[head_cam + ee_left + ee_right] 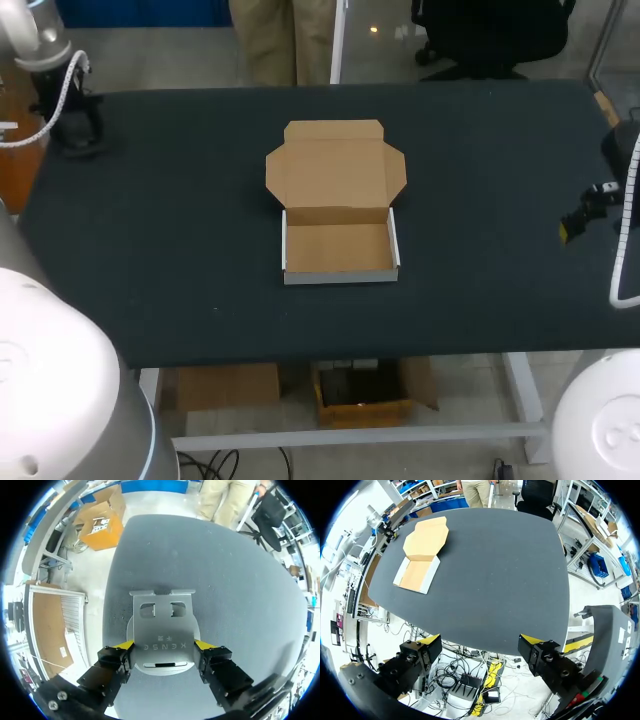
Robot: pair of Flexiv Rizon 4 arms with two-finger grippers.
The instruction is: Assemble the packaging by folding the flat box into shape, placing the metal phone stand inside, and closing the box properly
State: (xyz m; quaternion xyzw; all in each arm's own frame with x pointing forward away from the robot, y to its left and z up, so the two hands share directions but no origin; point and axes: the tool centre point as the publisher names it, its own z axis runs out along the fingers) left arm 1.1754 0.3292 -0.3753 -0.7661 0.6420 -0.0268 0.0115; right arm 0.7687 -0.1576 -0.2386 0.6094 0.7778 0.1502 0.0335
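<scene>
The box point(338, 248) sits at the middle of the bench point(170, 220), folded into an open tray with its low walls upright. Its lid point(335, 165) lies flat on the far side of the tray, side flaps and tuck flap spread. This leaves the cavity, which holds nothing, open from above, as insertion requires. The metal phone stand point(162, 625) is at the far left corner of the bench, well apart from the box. The left end effector point(164, 647) is closed on it, with one yellow fingertip point(124, 644) against each side edge of the plate, near the end closest to the wrist. Gripping across the plate's width in this way probably prevents rotation during transfer. Whether the stand rests on the bench surface or hangs just above it cannot be determined. The right end effector point(481, 642) is at the right edge of the bench, fingers spread wide with nothing between them, well apart from the box. This position appears to keep the path between stand and tray unobstructed, with the arm available for the lid. By this judgement, folding is complete, insertion is the step in hand, and closing is not yet done.
</scene>
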